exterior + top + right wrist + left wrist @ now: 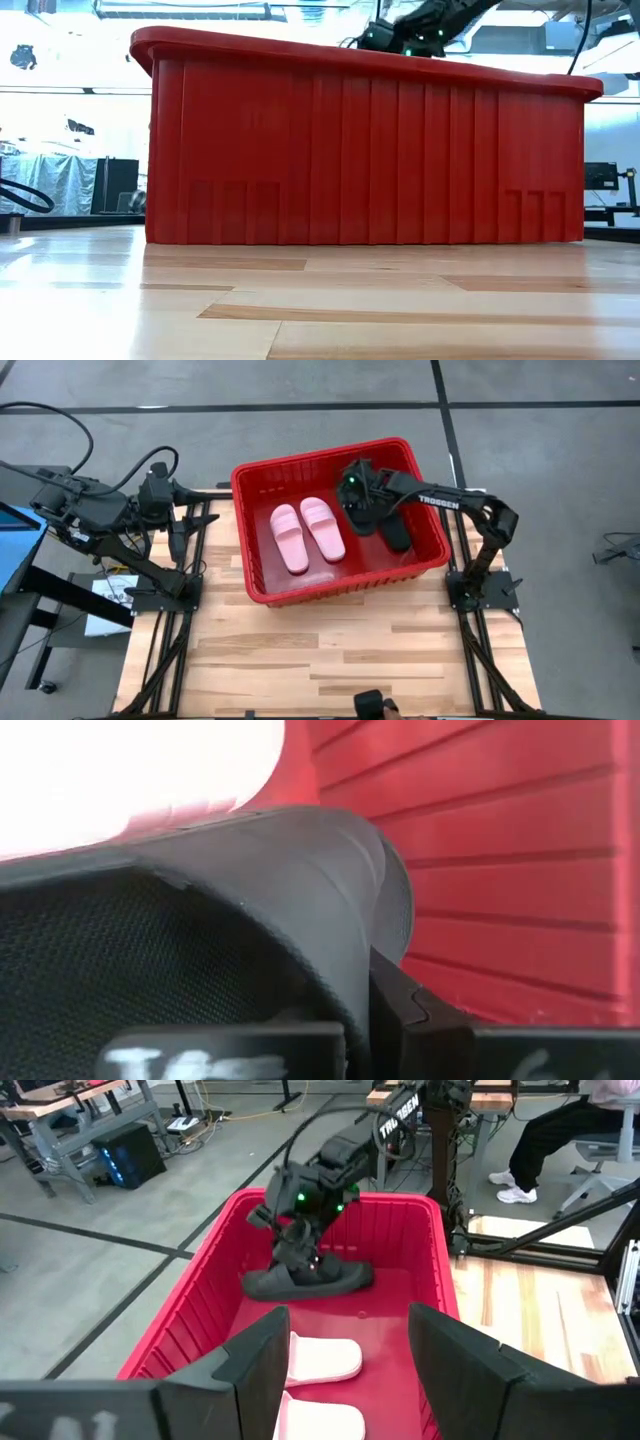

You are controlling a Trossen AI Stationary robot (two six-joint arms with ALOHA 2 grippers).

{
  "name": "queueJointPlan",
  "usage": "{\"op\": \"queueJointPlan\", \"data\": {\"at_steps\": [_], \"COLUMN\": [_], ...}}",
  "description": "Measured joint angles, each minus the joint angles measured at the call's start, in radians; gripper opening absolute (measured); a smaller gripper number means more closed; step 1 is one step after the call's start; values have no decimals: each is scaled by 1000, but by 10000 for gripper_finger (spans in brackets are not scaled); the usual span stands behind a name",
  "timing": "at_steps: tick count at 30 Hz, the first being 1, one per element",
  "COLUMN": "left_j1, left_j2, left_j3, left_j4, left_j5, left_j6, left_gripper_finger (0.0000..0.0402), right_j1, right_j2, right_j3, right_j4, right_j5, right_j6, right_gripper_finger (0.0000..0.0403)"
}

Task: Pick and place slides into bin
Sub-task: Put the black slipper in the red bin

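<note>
Right hand [362, 510] clamped on a black slide [308, 1279], lowering into the red bin [330, 582] beside the pink pair [308, 532]; left hand [178, 538] half open, empty, parked.

Bare bin [262, 520] floor beside pink slides [308, 532].

My right gripper [362, 510] hangs low with fingers clamped shut, arm stretched forward; my left gripper [177, 538] waits aside, fingers spread.
</note>
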Motion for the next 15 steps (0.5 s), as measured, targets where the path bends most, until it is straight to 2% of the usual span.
{"op": "queueJointPlan", "data": {"at_steps": [7, 15], "left_j1": [0, 0], "left_j2": [0, 0], "left_j3": [0, 0], "left_j4": [1, 3], "left_j5": [-1, -1], "left_j6": [-17, -23], "left_gripper_finger": [196, 197], "right_j1": [8, 55], "right_j2": [0, 0], "right_j3": [-109, -150], "right_j4": [33, 75], "right_j5": [-1, -29], "right_j6": [5, 20], "right_gripper_finger": [0, 0]}}
